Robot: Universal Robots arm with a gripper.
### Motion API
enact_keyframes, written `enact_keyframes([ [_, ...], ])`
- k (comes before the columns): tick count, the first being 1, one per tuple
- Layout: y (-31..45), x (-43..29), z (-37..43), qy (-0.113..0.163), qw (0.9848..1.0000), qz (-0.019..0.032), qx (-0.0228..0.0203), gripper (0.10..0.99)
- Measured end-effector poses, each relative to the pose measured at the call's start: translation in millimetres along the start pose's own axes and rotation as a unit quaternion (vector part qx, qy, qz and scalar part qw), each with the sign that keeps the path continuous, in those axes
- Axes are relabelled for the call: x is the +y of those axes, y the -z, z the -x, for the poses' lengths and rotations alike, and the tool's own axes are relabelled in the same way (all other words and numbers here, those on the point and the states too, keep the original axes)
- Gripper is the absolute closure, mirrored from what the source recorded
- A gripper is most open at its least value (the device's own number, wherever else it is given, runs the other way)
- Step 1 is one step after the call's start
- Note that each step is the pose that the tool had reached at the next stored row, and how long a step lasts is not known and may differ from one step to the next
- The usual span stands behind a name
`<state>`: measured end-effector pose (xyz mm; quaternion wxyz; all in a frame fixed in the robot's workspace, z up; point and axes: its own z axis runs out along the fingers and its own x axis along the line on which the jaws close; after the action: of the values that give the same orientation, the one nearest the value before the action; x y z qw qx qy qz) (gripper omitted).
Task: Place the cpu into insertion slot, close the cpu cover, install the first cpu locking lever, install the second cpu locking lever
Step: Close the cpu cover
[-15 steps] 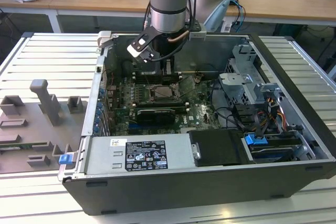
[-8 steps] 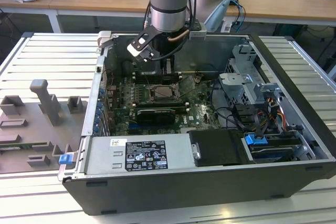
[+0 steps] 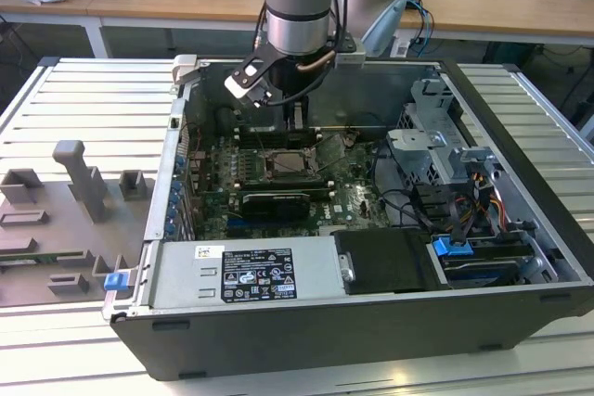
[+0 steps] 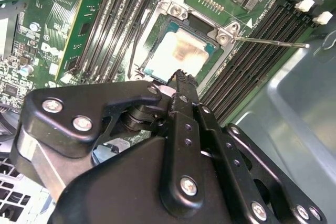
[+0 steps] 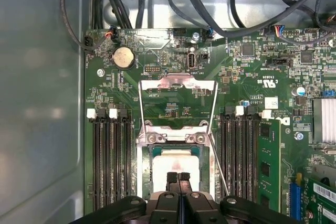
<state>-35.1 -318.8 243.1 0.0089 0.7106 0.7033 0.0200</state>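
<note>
The pale silver-beige cpu (image 4: 181,51) lies flat in the insertion slot (image 4: 157,27) on the green motherboard (image 5: 247,87); in the first wrist view the cpu (image 5: 173,163) sits below the hinge. The cpu cover (image 5: 177,83) stands open, swung away from the socket. One thin locking lever (image 4: 268,40) sticks out sideways, unlatched, also seen as a slanted rod (image 5: 219,169). My gripper (image 4: 181,75) is shut with nothing visible between its fingers (image 5: 172,179), its tip just over the cpu's near edge. From outside, the gripper (image 3: 295,125) hangs above the socket (image 3: 290,166).
Long black memory slots (image 5: 110,156) flank the socket on both sides. Cables (image 5: 210,3) run along the case wall behind the board. The open case holds a power supply (image 3: 246,274) and drive cage (image 3: 436,150). Grey fixtures (image 3: 83,183) stand on the table at the exterior view's left.
</note>
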Motion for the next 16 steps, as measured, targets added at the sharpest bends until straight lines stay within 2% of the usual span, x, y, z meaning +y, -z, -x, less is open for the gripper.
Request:
enact_keyframes([
  [16,9.8,0.4,-0.4,0.000,1.0000,0.0000,0.0000,0.980],
])
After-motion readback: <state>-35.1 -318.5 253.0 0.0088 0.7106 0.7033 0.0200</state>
